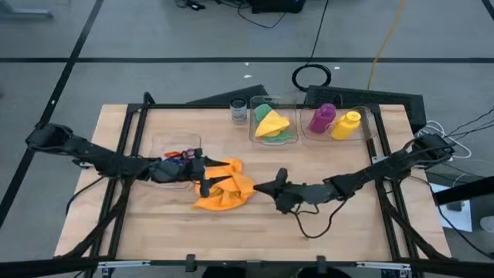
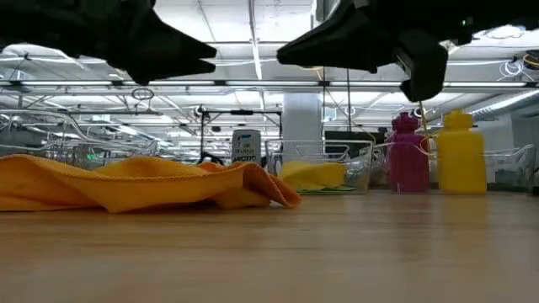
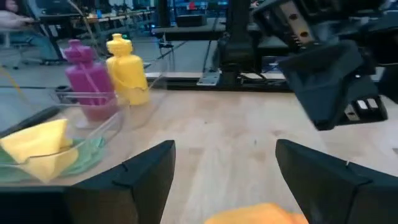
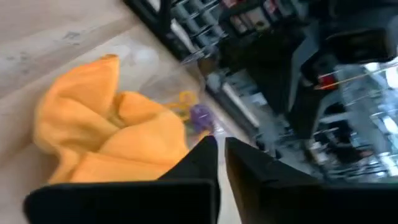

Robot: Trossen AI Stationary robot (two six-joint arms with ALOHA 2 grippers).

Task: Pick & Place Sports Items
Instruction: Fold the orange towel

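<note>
Nearest, on the desk (image 1: pixel 154 232): orange cloth (image 1: pixel 225 185), rumpled, lying free. Just left of the cloth, left gripper (image 1: pixel 202 184), fingers apart over its edge, nothing held. Just right of the cloth, right gripper (image 1: pixel 262 186), fingers together, empty. Beyond the cloth, yellow cloth (image 1: pixel 272 122) and purple bottle (image 1: pixel 322 118), yellow bottle (image 1: pixel 346 124) already in clear boxes (image 1: pixel 373 123). Step, apparently: picking up the orange cloth. Next: lower, pinch a fold, lift.

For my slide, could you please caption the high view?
Both arms meet over the orange cloth at mid-table; yellow and green cloths and two bottles sit in clear boxes at the back.
</note>
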